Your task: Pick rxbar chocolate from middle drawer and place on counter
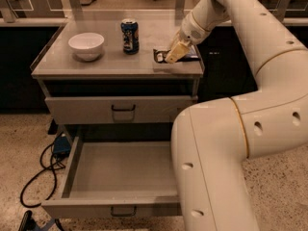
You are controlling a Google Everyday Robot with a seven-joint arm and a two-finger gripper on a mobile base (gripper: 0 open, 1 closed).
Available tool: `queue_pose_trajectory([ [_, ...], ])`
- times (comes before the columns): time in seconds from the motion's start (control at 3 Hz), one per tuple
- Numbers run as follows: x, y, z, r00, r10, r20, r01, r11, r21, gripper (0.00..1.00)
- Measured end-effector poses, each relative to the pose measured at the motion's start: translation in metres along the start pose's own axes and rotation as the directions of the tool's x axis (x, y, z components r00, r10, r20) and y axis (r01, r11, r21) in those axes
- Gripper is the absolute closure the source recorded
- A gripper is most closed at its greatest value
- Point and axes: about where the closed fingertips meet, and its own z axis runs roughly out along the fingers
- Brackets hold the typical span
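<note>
The rxbar chocolate point(190, 57), a flat black bar, is held just above the counter point(96, 66) near its right front corner. My gripper point(171, 56) is closed on the bar's left end, with one pale finger point(175, 51) slanting over it. The arm reaches in from the upper right, and its large white links fill the right side of the view. The middle drawer point(72, 170) stands pulled out below, with a bare grey floor and a small dark handle point(123, 211) on its front.
A white bowl point(86, 45) stands at the counter's left and a dark blue can point(130, 35) at its middle. The drawer above point(120, 109) is closed. Black cables point(41, 174) and a blue box point(61, 144) lie on the floor left of the open drawer.
</note>
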Motion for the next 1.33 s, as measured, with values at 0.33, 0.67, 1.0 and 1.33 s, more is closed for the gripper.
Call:
queue_pose_trajectory([
  [0.33, -0.019, -0.005, 0.001, 0.998, -0.040, 0.047, 0.040, 0.9992, 0.002, 1.00],
  [0.67, -0.028, -0.004, 0.016, 0.995, -0.059, 0.081, 0.061, 0.9980, -0.018, 1.00],
  [1.0, -0.016, -0.004, 0.046, 0.999, -0.024, 0.024, 0.026, 0.9983, -0.052, 1.00],
  [1.33, -0.015, -0.004, 0.046, 1.000, -0.022, 0.021, 0.023, 0.9984, -0.052, 1.00],
])
